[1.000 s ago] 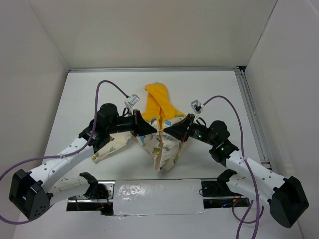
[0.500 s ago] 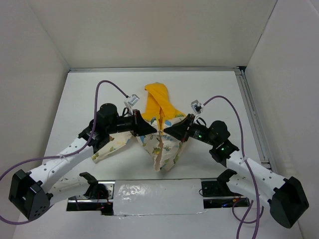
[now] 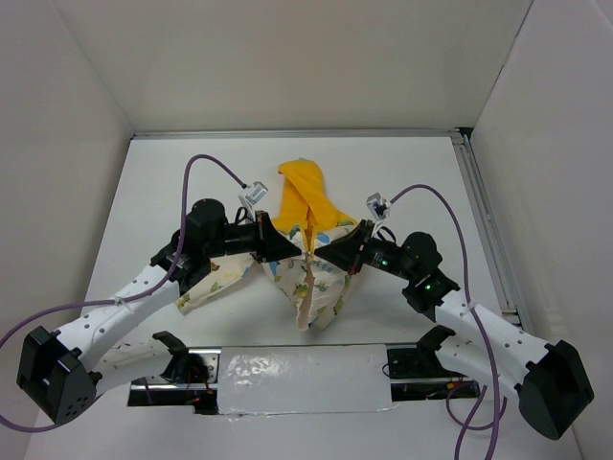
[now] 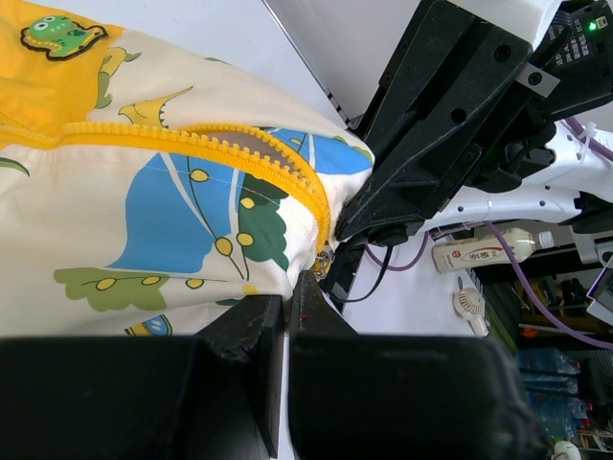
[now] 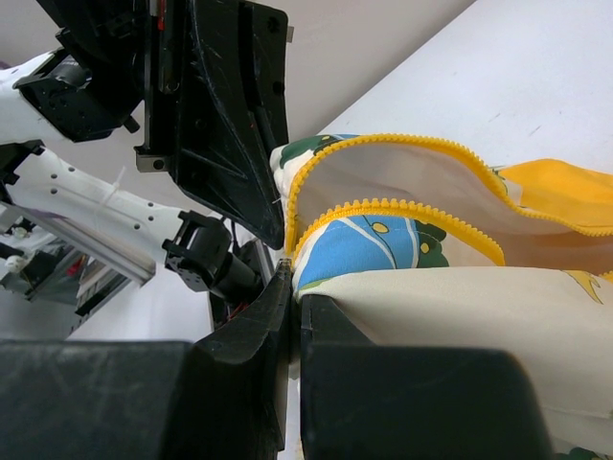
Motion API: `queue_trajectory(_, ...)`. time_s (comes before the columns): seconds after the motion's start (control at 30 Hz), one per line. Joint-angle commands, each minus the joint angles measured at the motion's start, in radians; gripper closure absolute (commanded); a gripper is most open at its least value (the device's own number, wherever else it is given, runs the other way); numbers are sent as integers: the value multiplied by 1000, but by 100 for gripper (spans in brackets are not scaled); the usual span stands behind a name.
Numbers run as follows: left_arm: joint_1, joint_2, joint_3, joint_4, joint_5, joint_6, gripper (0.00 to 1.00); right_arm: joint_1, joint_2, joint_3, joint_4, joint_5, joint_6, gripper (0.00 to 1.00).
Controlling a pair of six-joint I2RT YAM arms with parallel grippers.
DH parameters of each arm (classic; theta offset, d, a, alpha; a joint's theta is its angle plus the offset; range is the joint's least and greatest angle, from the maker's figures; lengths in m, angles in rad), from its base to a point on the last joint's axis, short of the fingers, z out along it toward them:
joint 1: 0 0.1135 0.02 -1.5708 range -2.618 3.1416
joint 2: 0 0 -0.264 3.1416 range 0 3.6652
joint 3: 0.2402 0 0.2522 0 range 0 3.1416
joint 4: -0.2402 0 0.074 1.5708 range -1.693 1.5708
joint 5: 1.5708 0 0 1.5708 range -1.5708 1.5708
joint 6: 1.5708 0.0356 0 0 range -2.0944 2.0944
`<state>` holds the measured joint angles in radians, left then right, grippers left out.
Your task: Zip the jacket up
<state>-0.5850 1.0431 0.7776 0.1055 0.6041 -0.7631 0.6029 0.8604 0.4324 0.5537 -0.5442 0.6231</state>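
Note:
The jacket (image 3: 313, 284), cream with cartoon prints and a yellow hood (image 3: 305, 196), hangs bunched in mid-table between both grippers. My left gripper (image 3: 290, 251) is shut on the jacket's front edge from the left. In the left wrist view the gripper (image 4: 287, 295) pinches cream fabric just below the end of the yellow zipper teeth (image 4: 278, 158), with a small metal piece (image 4: 324, 257) at that end. My right gripper (image 3: 323, 251) faces it, almost touching. The right wrist view shows this gripper (image 5: 295, 286) shut on fabric where the two zipper rows (image 5: 402, 206) meet.
One sleeve (image 3: 213, 282) lies on the white table under the left arm. A strip of silver tape (image 3: 297, 369) runs along the near edge between the arm bases. A metal rail (image 3: 484, 225) borders the table's right side, and white walls enclose the other sides.

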Motion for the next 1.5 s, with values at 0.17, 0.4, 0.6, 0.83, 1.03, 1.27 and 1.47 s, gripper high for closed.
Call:
queue_trajectory(0.17,4,-11,17,62,43,18,100,-3,-18,16,54,-7,0,100)
queue_trajectory(0.4,4,-8,5,74,82,19,100,-5,-20,6,98,36,23,100)
queue_trajectory(0.6,4,3,3,71,80,16,100,-3,11,20,127,-2,32,100)
queue_trajectory(0.83,2,-8,18,56,47,21,100,-5,6,19,103,-10,20,100)
queue_trajectory(1.03,2,-37,26,39,-7,24,100,-5,-14,16,52,-14,3,100)
queue_trajectory(1.27,2,-29,22,36,-10,13,100,-3,-27,5,44,-30,7,100)
queue_trajectory(1.47,2,-25,8,54,14,13,100,-3,-31,15,57,-17,13,100)
